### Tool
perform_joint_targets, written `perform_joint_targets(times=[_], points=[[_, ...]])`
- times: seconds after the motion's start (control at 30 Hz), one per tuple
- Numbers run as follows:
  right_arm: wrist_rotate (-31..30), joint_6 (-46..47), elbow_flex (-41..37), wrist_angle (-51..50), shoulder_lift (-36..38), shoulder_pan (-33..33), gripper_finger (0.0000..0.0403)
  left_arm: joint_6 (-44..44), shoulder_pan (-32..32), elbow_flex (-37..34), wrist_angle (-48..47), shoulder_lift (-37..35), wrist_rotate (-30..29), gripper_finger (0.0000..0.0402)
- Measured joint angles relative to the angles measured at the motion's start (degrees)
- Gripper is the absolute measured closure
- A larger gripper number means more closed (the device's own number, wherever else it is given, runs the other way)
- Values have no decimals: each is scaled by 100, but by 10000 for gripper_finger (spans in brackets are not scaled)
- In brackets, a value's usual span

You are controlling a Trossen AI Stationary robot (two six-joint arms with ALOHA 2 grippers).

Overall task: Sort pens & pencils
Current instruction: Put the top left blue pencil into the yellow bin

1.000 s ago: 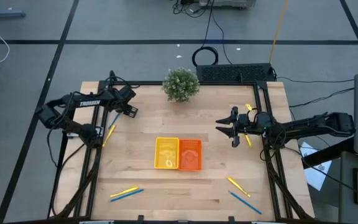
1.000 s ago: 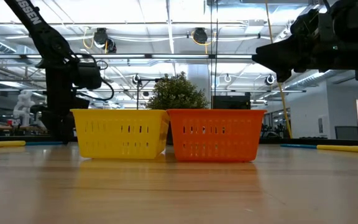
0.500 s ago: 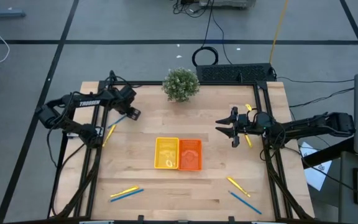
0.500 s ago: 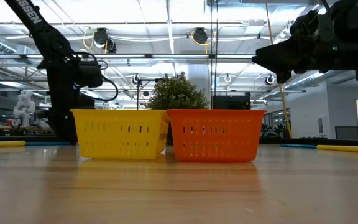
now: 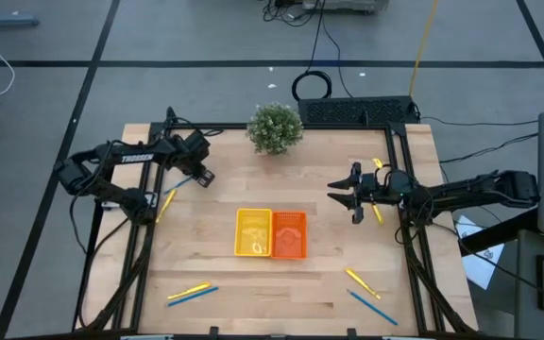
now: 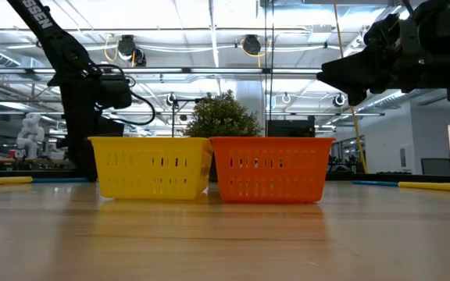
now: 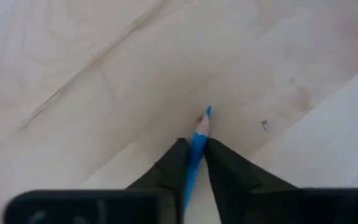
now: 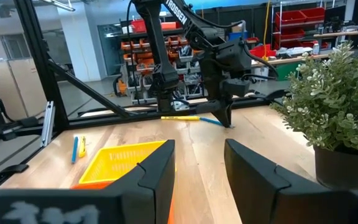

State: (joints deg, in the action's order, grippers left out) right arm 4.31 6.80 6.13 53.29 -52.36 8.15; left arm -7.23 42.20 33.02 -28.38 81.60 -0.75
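Observation:
My left gripper (image 5: 199, 176) is at the table's far left, shut on a blue pencil (image 7: 197, 140). Its sharpened tip (image 7: 207, 112) sticks out past the fingertips over the wood. The pencil also shows in the right wrist view (image 8: 210, 121). My right gripper (image 5: 349, 196) hangs open and empty above the table's right part, its fingers (image 8: 157, 171) apart. A yellow tray (image 5: 253, 232) and an orange tray (image 5: 289, 234) stand side by side at the middle. Loose yellow pencils (image 5: 166, 203) and blue pencils (image 5: 371, 306) lie flat on the table. My left gripper pinches the blue pencil between its two fingers, near the sharpened end (image 7: 199, 130). The tip reaches a little past the fingertips. The rest of the shaft (image 5: 184, 180) trails back toward the table's left edge. Whether the pencil touches the table, I cannot tell.
A potted plant (image 5: 275, 127) stands at the far edge. A yellow and a blue pencil (image 5: 191, 294) lie near left, another pair (image 5: 360, 280) near right, and yellow ones (image 5: 378, 210) under my right arm. Dark frame rails (image 5: 140, 246) run along both sides.
My left gripper has gone a little toward the table's right and near edges, toward the trays, closing on the blue pencil.

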Motion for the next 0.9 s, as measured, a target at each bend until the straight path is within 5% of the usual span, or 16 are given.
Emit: perform_joint_targets(times=[0.17, 0.9], points=[[-1, 0, 0, 1, 0, 1, 275, 159, -113, 0, 76, 0, -110, 391], [-1, 1, 0, -4, 0, 1, 275, 182, -162, -15, 345, -279, 366, 400]])
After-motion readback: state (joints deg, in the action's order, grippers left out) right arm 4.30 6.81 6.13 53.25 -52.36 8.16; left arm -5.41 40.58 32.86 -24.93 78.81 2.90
